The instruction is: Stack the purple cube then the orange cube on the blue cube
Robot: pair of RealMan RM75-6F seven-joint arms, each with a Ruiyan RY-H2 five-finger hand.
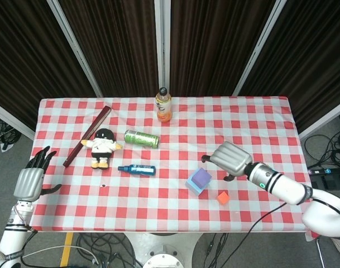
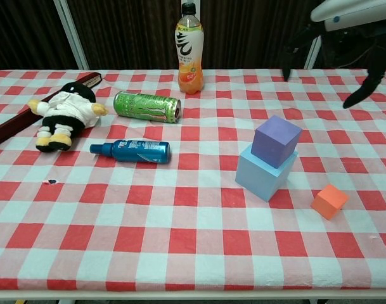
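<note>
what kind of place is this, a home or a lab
Most likely a robot lab or test room, not a home. Dark curtains on metal poles screen off the table, loose cables lie on the bare floor, and the cubes, can and toy look like practice props.

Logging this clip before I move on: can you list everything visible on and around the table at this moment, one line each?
purple cube: 1, purple, resting on top of the blue cube, turned a little askew
blue cube: 1, light blue, on the table right of centre
orange cube: 1, orange, on the cloth to the right of the stack, apart from it
drink bottle: 1, orange, upright at the far middle
can: 1, green, lying on its side
spray bottle: 1, blue, lying in front of the can
plush doll: 1, black and white, lying at left
long box: 1, dark red, beside the doll
table: 1, red-and-white checked cloth
left hand: off the table's left edge, holds nothing
right hand: raised right of the stack, fingers apart, holds nothing
</note>
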